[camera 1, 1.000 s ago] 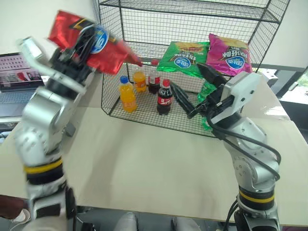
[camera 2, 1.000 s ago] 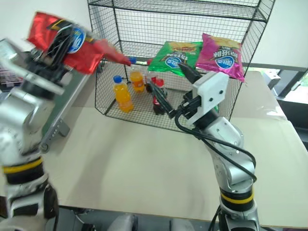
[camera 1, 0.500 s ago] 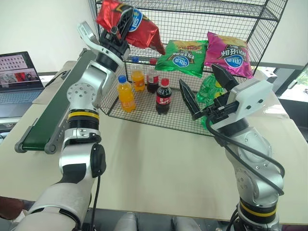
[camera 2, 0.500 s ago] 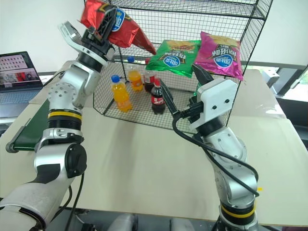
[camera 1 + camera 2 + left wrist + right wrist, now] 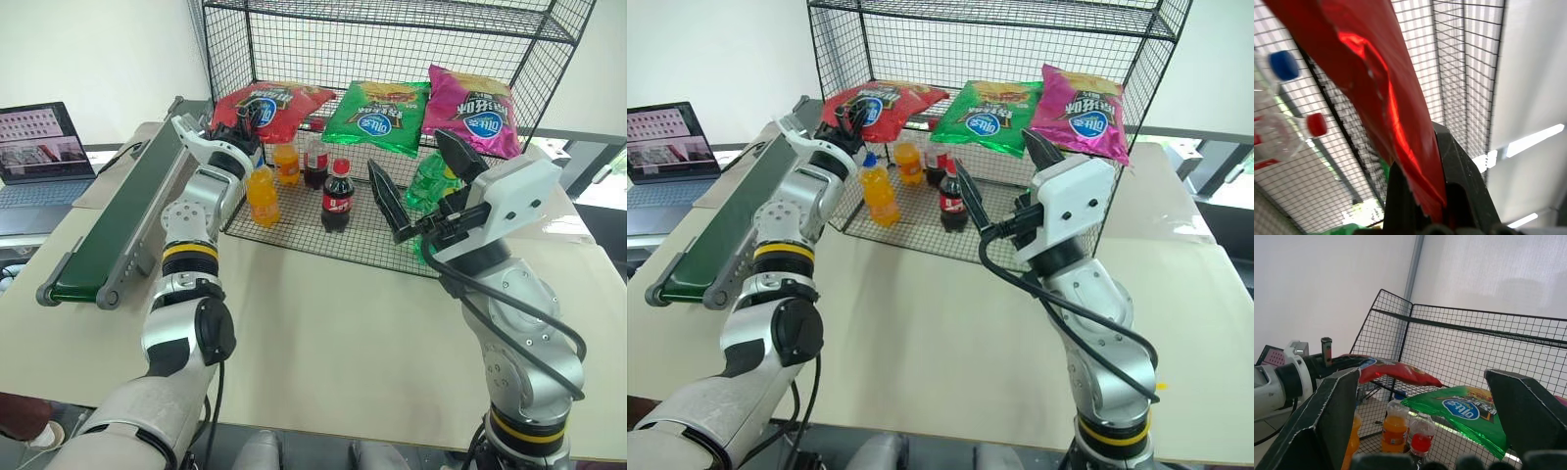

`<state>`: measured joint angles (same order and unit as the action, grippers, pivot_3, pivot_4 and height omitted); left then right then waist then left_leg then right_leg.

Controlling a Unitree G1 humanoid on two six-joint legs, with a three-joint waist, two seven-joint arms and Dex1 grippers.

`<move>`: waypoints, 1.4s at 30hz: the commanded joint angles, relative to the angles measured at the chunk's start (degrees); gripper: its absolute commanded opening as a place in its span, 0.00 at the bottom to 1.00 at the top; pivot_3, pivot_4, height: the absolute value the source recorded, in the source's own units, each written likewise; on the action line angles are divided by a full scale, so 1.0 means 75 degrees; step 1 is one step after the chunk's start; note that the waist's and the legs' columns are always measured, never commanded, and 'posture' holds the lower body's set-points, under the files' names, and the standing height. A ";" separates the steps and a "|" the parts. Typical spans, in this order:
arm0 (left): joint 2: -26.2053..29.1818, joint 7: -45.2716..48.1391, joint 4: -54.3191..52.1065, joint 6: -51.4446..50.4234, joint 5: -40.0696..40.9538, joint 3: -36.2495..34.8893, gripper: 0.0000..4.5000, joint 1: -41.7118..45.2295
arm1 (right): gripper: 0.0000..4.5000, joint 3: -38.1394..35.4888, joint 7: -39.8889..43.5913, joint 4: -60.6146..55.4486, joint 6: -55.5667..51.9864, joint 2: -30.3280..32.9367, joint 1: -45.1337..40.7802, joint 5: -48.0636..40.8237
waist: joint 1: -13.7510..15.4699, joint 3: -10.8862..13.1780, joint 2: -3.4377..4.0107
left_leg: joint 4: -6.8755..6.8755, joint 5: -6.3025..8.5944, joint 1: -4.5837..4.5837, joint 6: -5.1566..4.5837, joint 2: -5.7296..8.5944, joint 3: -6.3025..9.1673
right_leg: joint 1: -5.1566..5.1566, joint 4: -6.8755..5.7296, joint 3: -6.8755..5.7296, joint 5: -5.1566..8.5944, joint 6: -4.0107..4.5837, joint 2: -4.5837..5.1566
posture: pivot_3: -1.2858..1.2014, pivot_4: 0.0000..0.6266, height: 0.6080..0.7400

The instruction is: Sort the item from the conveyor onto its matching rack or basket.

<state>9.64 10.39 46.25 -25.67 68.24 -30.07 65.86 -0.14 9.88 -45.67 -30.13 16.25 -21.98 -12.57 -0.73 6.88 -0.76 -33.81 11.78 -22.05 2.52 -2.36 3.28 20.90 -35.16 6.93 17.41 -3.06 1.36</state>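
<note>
The left gripper (image 5: 238, 125) reaches up into the rack (image 5: 549, 29), its fingers (image 5: 1459, 181) pinched tight on the edge of the red bag (image 5: 266, 106), which lies at the left end of the middle shelf, about eleven o'clock from the desk's (image 5: 323, 323) centre. Just beside it on the same shelf sits a green bag (image 5: 377, 115), and past that, at one o'clock, a magenta bag (image 5: 472, 108). Under the shelf, on the rack's floor, stand two orange bottles (image 5: 262, 195) and two cola bottles (image 5: 336, 196), with green bottles (image 5: 423, 181) partly hidden behind the right arm. The right gripper (image 5: 421, 181) hangs in front of the rack at about two o'clock, its fingers (image 5: 1334, 416) spread wide and holding nothing. The conveyor (image 5: 122, 215) runs along the desk's left side from eight to eleven o'clock, and a laptop (image 5: 44, 142) sits beyond it at nine.
</note>
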 commanded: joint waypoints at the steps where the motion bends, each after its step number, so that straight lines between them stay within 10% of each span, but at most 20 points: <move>1: 0.0021 -0.0189 0.0732 0.0708 -0.0459 -0.0297 0.01 0.0880 | 1.00 0.0131 -0.0186 -0.0081 -0.0302 -0.0090 -0.0187 0.0091 | 0.0002 0.0001 -0.0002 | 0.0000 -0.0001 -0.0002 -0.0001 0.0001 0.0000 | 0.0004 -0.0001 -0.0001 -0.0002 0.0003 0.0000 | 0.52 0.24 0.98; 9: 0.0282 0.0322 0.2401 0.1327 -0.1275 -0.0764 0.06 0.1798 | 1.00 0.0329 -0.0424 -0.0115 -0.0483 -0.0254 -0.0196 0.0308 | -0.0019 0.0000 0.0000 | 0.0008 -0.0006 -0.0001 -0.0006 0.0013 0.0003 | 0.0007 -0.0001 0.0000 0.0000 -0.0002 0.0005 | 0.52 0.24 0.98; 19: 0.0404 0.0452 0.1419 0.0277 -0.1620 -0.0837 0.98 0.1276 | 1.00 0.0334 -0.0282 -0.0045 -0.0367 -0.0280 0.0033 0.0320 | -0.0033 -0.0003 0.0004 | 0.0007 -0.0008 -0.0001 -0.0004 0.0012 0.0005 | 0.0010 -0.0014 -0.0001 0.0000 -0.0004 0.0005 | 0.52 0.24 0.98; 28: 0.0187 -0.1525 -0.4533 -0.2663 -0.0305 -0.0521 0.99 -0.1917 | 1.00 0.0272 0.0296 0.0462 0.0521 -0.0125 0.1175 0.0273 | -0.0065 -0.0003 0.0001 | -0.0002 -0.0013 0.0015 0.0004 0.0000 0.0003 | 0.0021 -0.0089 0.0001 -0.0026 0.0041 0.0004 | 0.52 0.24 0.98; 33: 0.1303 -0.0863 -0.7327 -0.3461 -0.0810 0.0700 0.99 -0.3855 | 1.00 0.0147 0.0598 0.0765 0.1002 -0.0018 0.2023 0.0264 | -0.0055 -0.0007 0.0000 | 0.0000 -0.0017 0.0030 0.0013 0.0008 0.0003 | 0.0012 -0.0092 0.0006 -0.0027 0.0042 0.0008 | 0.52 0.24 0.98; 42: 0.2958 0.0759 -0.8255 -0.0109 -0.5593 0.3804 0.99 -0.8028 | 1.00 0.0023 0.0173 0.1884 0.1390 -0.0349 0.3481 0.0697 | -0.0084 0.0006 -0.0006 | 0.0035 -0.0011 0.0116 0.0012 0.0010 -0.0023 | -0.0057 -0.0055 0.0020 0.0000 0.0082 0.0026 | 0.52 0.24 0.98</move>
<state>31.73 15.35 -16.64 -36.15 34.78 -4.08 5.27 -0.23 12.14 -30.27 -22.64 14.47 4.36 -8.04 -1.36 6.92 -0.81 -33.55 11.69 -21.28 2.62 -2.31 3.14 20.57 -35.53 7.04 17.41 -2.44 1.53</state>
